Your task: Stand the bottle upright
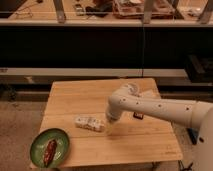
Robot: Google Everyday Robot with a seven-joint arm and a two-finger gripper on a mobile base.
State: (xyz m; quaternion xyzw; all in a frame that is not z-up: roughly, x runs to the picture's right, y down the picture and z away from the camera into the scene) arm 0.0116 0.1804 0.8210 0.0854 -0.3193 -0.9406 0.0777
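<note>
The bottle (89,123) lies on its side near the front left of the wooden table (75,97), its long axis running left to right. It is clear with a pale patterned label. My gripper (107,124) hangs at the end of the white arm (150,107) and sits right at the bottle's right end, close to or touching it. The arm reaches in from the right edge of the view, across the table.
A green plate (49,147) with a brown piece of food on it sits at the table's front left corner. A small dark object (138,116) lies on the table just in front of the arm. Dark shelving runs along the back.
</note>
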